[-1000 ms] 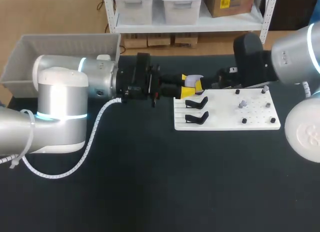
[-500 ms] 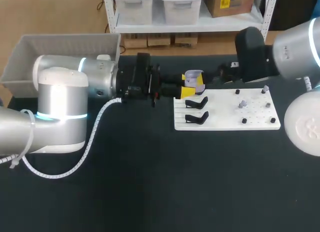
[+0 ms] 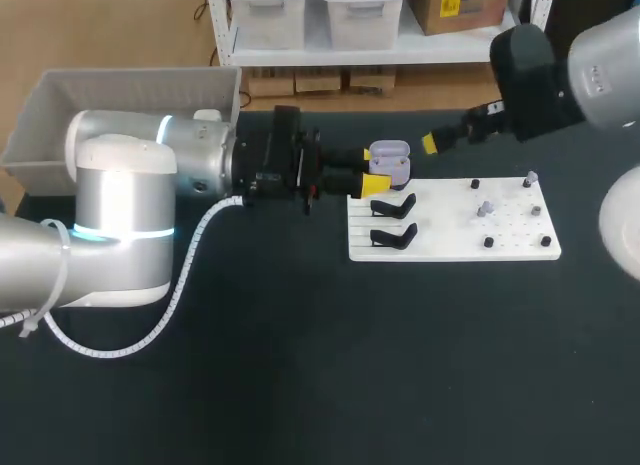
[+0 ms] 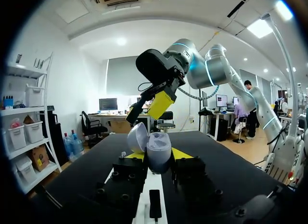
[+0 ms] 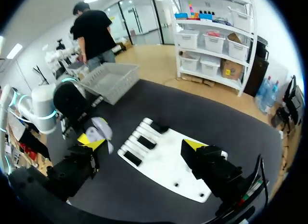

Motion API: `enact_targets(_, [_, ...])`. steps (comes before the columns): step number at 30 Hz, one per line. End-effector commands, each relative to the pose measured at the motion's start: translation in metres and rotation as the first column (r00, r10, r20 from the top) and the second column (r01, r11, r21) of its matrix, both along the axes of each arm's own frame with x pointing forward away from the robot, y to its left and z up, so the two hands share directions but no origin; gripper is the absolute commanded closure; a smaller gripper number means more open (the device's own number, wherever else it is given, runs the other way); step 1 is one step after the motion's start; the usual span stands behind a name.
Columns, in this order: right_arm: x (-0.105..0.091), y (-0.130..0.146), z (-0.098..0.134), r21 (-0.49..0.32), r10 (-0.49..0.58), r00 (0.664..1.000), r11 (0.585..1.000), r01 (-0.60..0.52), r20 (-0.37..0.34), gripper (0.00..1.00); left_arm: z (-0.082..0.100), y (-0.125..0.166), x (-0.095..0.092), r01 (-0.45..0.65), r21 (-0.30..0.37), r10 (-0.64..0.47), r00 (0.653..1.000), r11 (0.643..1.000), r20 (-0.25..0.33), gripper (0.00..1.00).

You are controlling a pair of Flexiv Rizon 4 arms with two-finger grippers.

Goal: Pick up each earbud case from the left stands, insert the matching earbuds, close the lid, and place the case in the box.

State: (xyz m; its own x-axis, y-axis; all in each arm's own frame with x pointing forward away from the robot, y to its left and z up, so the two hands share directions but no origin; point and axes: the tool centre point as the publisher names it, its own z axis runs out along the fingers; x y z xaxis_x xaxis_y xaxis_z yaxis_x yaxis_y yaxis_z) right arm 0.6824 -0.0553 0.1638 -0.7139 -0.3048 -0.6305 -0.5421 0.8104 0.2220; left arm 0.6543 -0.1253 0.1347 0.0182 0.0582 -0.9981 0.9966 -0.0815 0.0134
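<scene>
- The pale lilac, rounded plastic earbud case (image 3: 388,163) is upright with its lid hinged open. It is held over the far left corner of the white rectangular stand board (image 3: 450,247).
- The left arm (image 3: 150,160) stretches out level across the table from the left side, with its wrist aimed at the board.
- The left gripper (image 4: 156,157) is clamped on the case, with one yellow tip pressing each side of the lower shell.
- In the left wrist view the case stands between the fingers, and its open lid leans off to one side.
- The right arm (image 3: 560,75) comes in from the far right corner and slopes downward toward the case.
- The right gripper (image 5: 144,143) hangs in the air near the case without touching it, on the side away from the left arm.
- Its fingers are spread wide with nothing between them, and the board lies beneath.
- Two black curved stands (image 3: 393,205) sit on the left part of the board, just beside the held case.
- Small dark pegs (image 3: 488,242) dot the right part of the board, and what sits on them is too small to tell.
- The grey plastic box (image 3: 120,90) stands at the far left of the table, behind the left arm.
</scene>
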Motion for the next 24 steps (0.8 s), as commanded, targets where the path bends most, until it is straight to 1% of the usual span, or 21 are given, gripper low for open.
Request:
enact_targets(1, [-0.003,-0.020,0.015,-0.270,-0.172,0.985,0.947,0.174,0.031,0.00,0.000,0.000,-0.001,-0.003,-0.002,0.003,1.000,1.000,0.002,1.00])
enact_targets(4, [0.003,-0.039,0.009,-0.342,-0.206,0.978,0.920,0.192,-0.006,0.00,0.000,0.000,-0.001,-0.003,-0.002,0.003,1.000,1.000,0.002,1.00])
enact_targets(7, [0.007,-0.055,0.000,-0.419,-0.243,0.969,0.885,0.204,-0.040,0.00,0.000,0.000,-0.001,-0.003,-0.002,0.003,1.000,1.000,0.002,1.00])
enact_targets(10, [0.010,-0.069,-0.011,-0.478,-0.275,0.959,0.853,0.210,-0.070,0.00,0.000,0.000,-0.001,-0.003,-0.002,0.003,1.000,1.000,0.002,1.00])
enact_targets(14, [0.014,-0.083,-0.025,-0.490,-0.292,0.949,0.849,0.199,-0.119,0.00,0.000,0.000,-0.001,-0.003,-0.002,0.003,1.000,1.000,0.002,1.00])
enact_targets(17, [0.016,-0.091,-0.033,-0.502,-0.299,0.945,0.843,0.195,-0.134,0.00,0.000,0.000,-0.001,-0.003,-0.002,0.003,1.000,1.000,0.002,1.00])
enact_targets(24, [0.021,-0.106,-0.051,-0.501,-0.331,0.930,0.838,0.214,-0.157,0.00,0.000,0.000,-0.001,-0.003,-0.002,0.003,1.000,1.000,0.002,1.00])
